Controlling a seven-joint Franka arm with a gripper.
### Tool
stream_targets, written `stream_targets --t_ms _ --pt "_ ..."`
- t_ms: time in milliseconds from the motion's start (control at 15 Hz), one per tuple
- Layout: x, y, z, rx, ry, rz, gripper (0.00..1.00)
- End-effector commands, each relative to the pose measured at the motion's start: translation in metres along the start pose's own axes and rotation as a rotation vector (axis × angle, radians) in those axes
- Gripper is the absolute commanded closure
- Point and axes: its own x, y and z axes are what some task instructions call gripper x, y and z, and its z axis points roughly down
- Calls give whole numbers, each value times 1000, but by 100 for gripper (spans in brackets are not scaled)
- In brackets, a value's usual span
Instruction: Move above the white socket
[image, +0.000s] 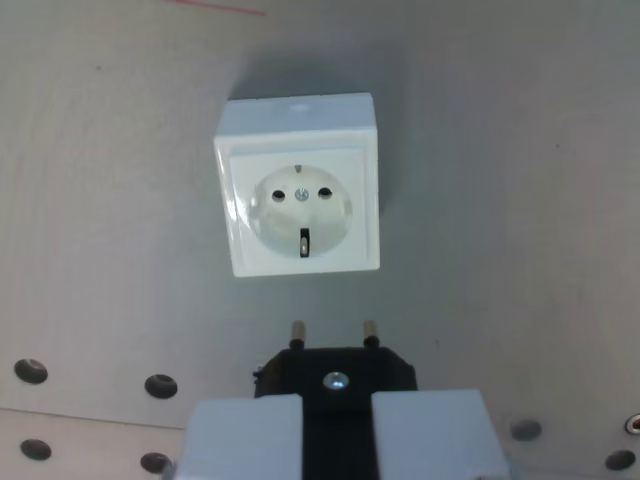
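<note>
A white wall-type socket (299, 190) sits on the grey board, in the upper middle of the wrist view. Its round recess has two pin holes and an earth clip. My gripper (336, 430) is at the bottom middle, its two pale fingers (240, 440) shut on a black plug (336, 375). The plug's two metal pins (332, 333) point up the picture toward the socket. The pin tips stand a short way below the socket's lower edge, apart from it. The plug is slightly toward the wrist view's right of the socket's centre.
The grey board (520, 200) has several dark mounting holes (160, 385) along the bottom left and bottom right. A thin red line (225, 8) runs across the top left corner.
</note>
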Motion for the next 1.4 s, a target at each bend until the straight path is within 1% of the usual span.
stream_targets --t_ms 67,333,733,1067,1400 --pt "-4 -3 16 -18 103 -92 100" --pt "-5 -5 35 -19 102 -105 100" --pt "-7 -8 55 -20 108 -117 100" --pt "-10 -9 67 -23 114 -117 100" --pt "-11 -10 73 -23 113 -113 100"
